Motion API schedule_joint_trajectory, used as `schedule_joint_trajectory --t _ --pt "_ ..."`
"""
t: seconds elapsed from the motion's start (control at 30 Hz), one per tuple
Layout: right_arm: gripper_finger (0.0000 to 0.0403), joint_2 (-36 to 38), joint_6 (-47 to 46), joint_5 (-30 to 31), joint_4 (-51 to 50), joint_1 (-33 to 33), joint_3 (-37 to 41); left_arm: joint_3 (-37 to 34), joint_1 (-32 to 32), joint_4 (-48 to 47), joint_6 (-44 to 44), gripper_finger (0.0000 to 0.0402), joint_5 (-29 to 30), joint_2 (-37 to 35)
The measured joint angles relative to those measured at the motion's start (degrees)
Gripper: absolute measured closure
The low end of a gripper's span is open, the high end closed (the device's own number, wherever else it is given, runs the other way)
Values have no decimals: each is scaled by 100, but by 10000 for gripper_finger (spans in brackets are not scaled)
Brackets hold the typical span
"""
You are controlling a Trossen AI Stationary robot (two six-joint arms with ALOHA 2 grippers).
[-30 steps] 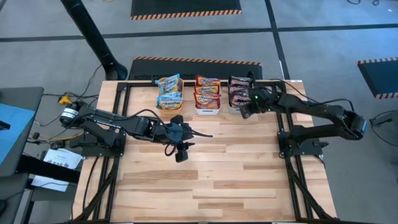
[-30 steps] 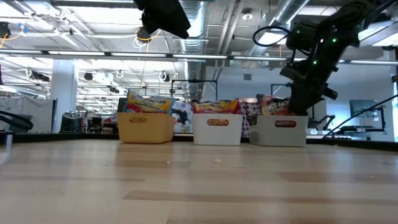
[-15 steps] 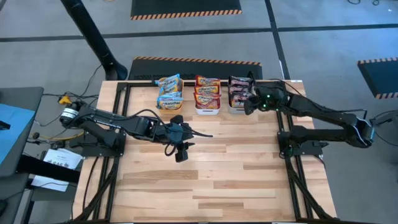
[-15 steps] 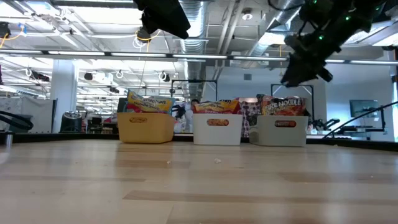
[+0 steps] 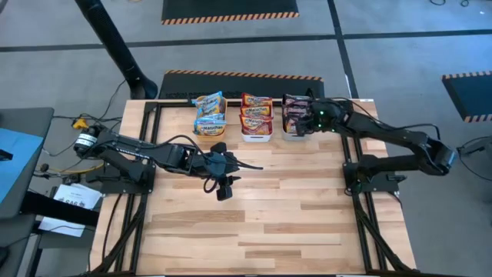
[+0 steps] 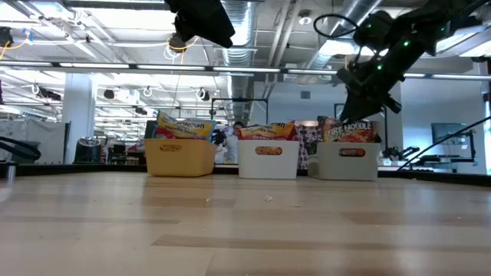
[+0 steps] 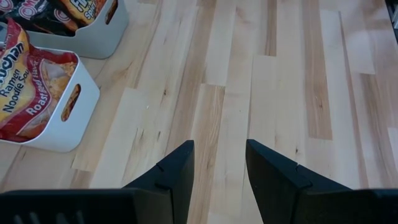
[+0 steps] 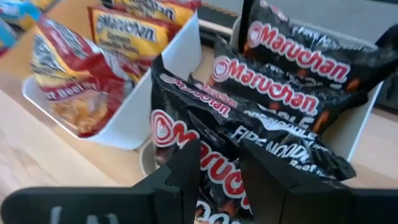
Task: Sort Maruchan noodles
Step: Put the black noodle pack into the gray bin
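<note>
The Maruchan noodles stand sorted in three bins at the table's far edge. Yellow-and-blue packets (image 5: pixel 209 114) fill the orange bin (image 6: pixel 180 158). Red-orange packets (image 5: pixel 257 114) fill the white bin (image 6: pixel 268 159). Dark red-black packets (image 8: pixel 280 93) fill the grey bin (image 6: pixel 351 161). My right gripper (image 8: pixel 221 171) hangs open just above the dark packets (image 6: pixel 349 129), its fingers on either side of one packet's top; I cannot tell whether they touch it. My left gripper (image 7: pixel 219 168) hangs open above bare wood near the table's middle (image 5: pixel 234 165).
Bare wooden table (image 5: pixel 269 223) stretches from the bins to the near edge. Black frame rails (image 5: pixel 361 208) run along both sides of the table. In the left wrist view the white bin (image 7: pixel 56 130) and the grey bin (image 7: pixel 93 43) lie off to one side.
My right gripper has risen out of the grey bin, where it reached down among the dark packets a second ago, tipped its wrist, and now hangs just above them. The packets have stayed in the bin.
</note>
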State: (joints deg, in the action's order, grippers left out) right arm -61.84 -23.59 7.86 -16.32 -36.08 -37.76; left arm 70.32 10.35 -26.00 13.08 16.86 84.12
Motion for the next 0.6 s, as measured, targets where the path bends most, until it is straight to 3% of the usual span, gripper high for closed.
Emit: schedule_joint_trajectory --t 0.37,0.6 --pt "267 -556 -10 0 -60 149 -2 2 0 -4 -1 268 -2 0" --pt "267 -531 -75 15 -104 171 0 2 0 -13 -2 268 -2 0"
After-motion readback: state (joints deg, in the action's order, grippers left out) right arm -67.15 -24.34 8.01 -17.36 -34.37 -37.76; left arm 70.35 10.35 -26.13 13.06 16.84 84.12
